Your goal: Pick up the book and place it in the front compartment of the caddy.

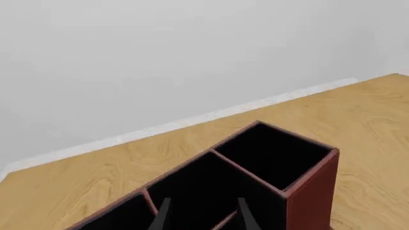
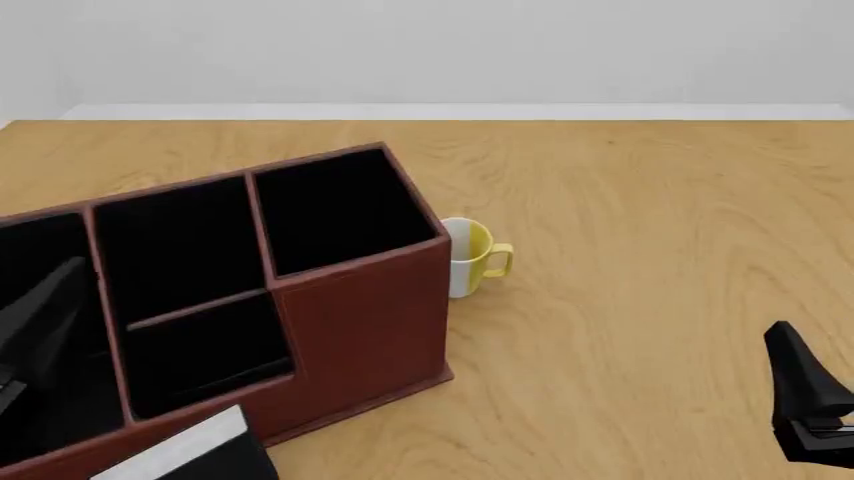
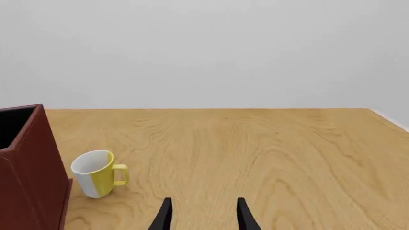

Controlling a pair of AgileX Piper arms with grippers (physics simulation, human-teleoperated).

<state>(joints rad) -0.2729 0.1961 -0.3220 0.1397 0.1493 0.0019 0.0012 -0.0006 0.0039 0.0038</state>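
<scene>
Lying at the front view's bottom left, the book (image 2: pixel 187 455) touches the caddy (image 2: pixel 360 330); left hand (image 1: pixel 201 215) hovers spread and empty over the cells; right hand (image 3: pixel 201 215) spread, empty above the counter (image 2: pixel 641 300)

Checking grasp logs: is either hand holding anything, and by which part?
No. Left hand and right hand are open with nothing between the fingers; the book lies by the caddy.
</scene>
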